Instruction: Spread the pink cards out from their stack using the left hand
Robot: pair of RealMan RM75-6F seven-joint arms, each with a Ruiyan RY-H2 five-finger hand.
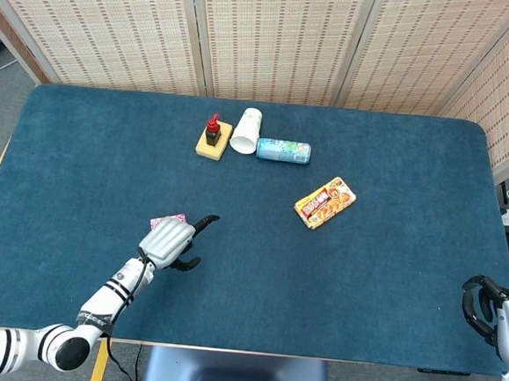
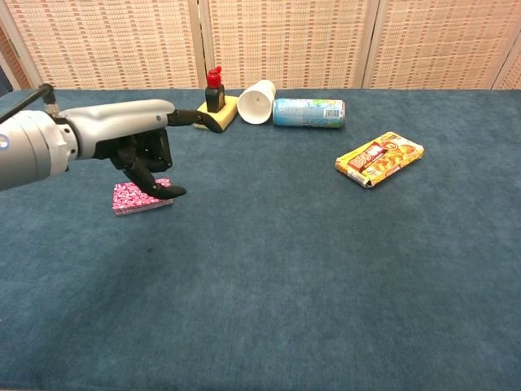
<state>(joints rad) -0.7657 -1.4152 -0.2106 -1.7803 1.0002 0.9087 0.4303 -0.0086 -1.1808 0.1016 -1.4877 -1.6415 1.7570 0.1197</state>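
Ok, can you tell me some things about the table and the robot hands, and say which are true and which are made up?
1. The pink cards are already fanned out across the table. False: they lie in one neat stack.
2. The left robot hand is above the pink cards. True.
3. The white cup stands upright. False: it lies on its side, beside the blue can.
4. A little bottle with a red cap sits on the yellow sponge. True.
5. The right robot hand is holding the snack packet. False: it is at the table's near right edge, far from the packet.
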